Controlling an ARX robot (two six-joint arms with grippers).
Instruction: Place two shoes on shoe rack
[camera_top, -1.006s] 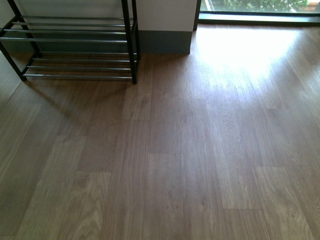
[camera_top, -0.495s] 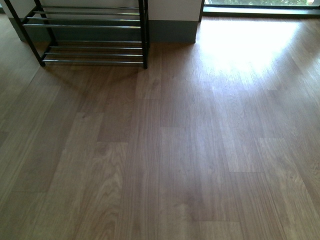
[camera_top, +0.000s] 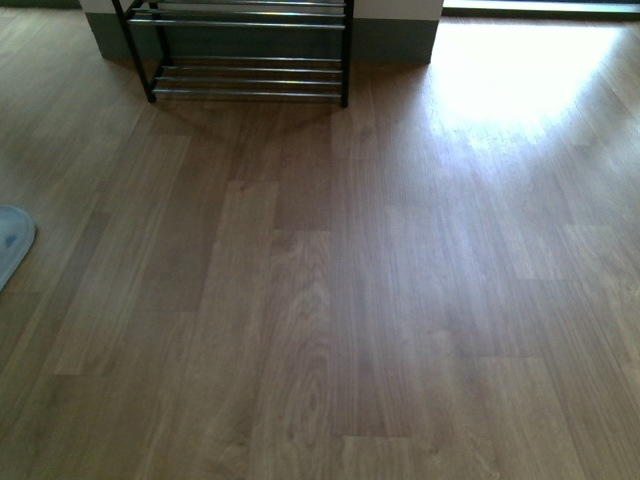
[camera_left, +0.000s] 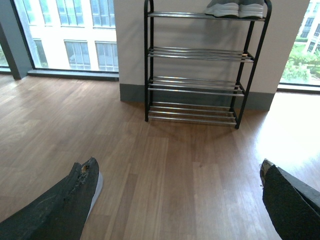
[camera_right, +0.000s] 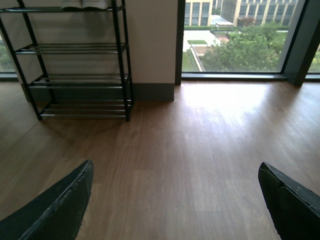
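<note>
The brown wood-plank floor (camera_top: 400, 300) fills most of the front view, bare but for one thing at its left edge. Against the wall beyond stands the low black-framed shoe rack with tiers of thin chrome rods (camera_left: 195, 52). Both wrist views show grey knit sneakers with white soles (camera_left: 235, 7) already resting on its top tier, at the right end, while the lower tiers are empty. The toe of a pale blue moulded rubber slide (camera_top: 12, 240) lies on the floor well apart from the rack and is cut off by the frame. A pale sliver just beside one of the left fingers (camera_left: 65, 210) may be part of the same slide or its mate, though too little shows to be sure. Those left fingers are spread wide and carry nothing, and the right fingers (camera_right: 55, 210) are likewise released and empty, both pairs held above bare floor and facing the rack. The step in hand looks like seeking the next shoe to fetch. The next move likely calls for swinging left to bring the slide fully into sight, then lowering the left arm so its fingers straddle the strap or sidewall before closing.
</note>
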